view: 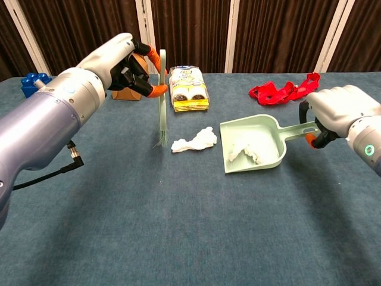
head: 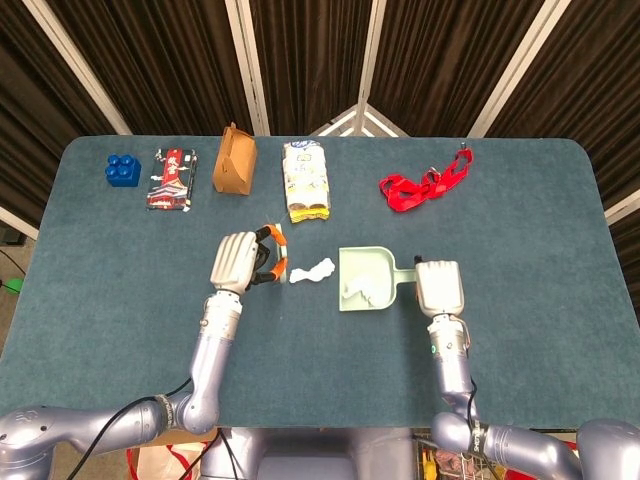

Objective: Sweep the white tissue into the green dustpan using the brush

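Nearest the robot, the right hand (view: 340, 110) grips the handle of the green dustpan (view: 253, 146), its fingers wrapped round the grip, and the pan lies flat on the blue-grey table (view: 178, 238) with its mouth facing nine o'clock. One piece of white tissue (view: 244, 154) lies inside the pan (crumpled, towards its middle). A second white tissue piece (view: 193, 142) lies on the cloth just outside the pan's mouth, at nine o'clock from it, close to the lip but not touching.

At nine o'clock from that loose piece stands the brush (view: 161, 98), held upright with its bristles down at the table surface, near the tissue yet apart from it. The left hand (view: 122, 62) holds the brush by its upper part, fingers closed round it.

Along the far edge, from ten o'clock round to two o'clock in the head view: a blue block (head: 122, 169), a red snack packet (head: 170, 178), a brown paper box (head: 234, 160), a yellow-and-white package (head: 307, 181) and a red strap (head: 425, 183).
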You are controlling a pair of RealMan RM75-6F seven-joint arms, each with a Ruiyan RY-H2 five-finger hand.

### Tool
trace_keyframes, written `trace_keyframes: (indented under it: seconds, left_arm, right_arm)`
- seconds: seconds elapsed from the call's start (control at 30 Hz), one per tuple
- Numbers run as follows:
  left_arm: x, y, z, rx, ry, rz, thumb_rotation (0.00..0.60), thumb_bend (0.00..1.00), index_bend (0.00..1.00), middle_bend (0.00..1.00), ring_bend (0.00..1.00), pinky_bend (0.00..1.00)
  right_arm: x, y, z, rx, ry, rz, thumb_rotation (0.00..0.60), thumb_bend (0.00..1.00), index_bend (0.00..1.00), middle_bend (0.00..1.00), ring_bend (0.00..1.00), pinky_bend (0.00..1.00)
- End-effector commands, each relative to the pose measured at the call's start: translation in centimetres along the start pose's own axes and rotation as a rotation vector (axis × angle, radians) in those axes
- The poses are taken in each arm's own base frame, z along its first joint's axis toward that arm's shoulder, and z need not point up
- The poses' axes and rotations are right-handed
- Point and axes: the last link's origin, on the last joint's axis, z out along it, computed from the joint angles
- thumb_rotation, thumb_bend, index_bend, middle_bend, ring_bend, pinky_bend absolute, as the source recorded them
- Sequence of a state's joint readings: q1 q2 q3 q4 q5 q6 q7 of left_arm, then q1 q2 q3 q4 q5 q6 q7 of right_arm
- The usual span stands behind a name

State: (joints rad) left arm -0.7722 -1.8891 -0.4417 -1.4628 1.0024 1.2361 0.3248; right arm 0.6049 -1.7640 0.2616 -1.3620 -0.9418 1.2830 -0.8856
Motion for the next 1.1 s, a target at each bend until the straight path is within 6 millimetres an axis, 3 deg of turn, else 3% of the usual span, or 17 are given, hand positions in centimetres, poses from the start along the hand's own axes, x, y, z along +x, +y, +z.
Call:
trace_keyframes:
  seconds: [0.03,0.33,0.67,0.9,1.1]
  left_arm:
    - [0.0,-0.2,0.0,0.001,-0.002,0.015,0.600,0.54,0.79,1.00,1.00,1.00]
    - [-1.2,-0.4,-0.2,0.021,-0.027,0.024,0.600,0.54,0.79,1.00,1.00,1.00]
    - [-4.9,1.9,-0.6,0.009,-0.057,-0.013,0.600,0.53,0.79,1.00,1.00,1.00]
    - [-6.6,3.8,-0.4,0.016,-0.054,-0.069,0.600,0.50,0.79,1.00,1.00,1.00]
    - [-7.1,7.5,-0.7,-0.038,-0.068,-0.149,0.600,0.49,0.79,1.00,1.00,1.00]
  right_arm:
    - [0.1,-0.1,0.0,0.004,0.000,0.002,0.600,0.52,0.54,0.85,0.84,0.80]
    - [-0.4,-0.1,-0.6,0.010,-0.017,0.013,0.600,0.52,0.54,0.85,0.84,0.80]
    - [-0.4,0.3,-0.7,0.013,-0.017,0.026,0.600,0.52,0.54,0.85,0.84,0.80]
    - [0.0,0.6,-0.5,0.016,-0.013,0.036,0.600,0.52,0.54,0.85,0.84,0.80]
    - [0.4,0.4,-0.1,0.015,-0.006,0.034,0.600,0.52,0.54,0.85,0.84,0.80]
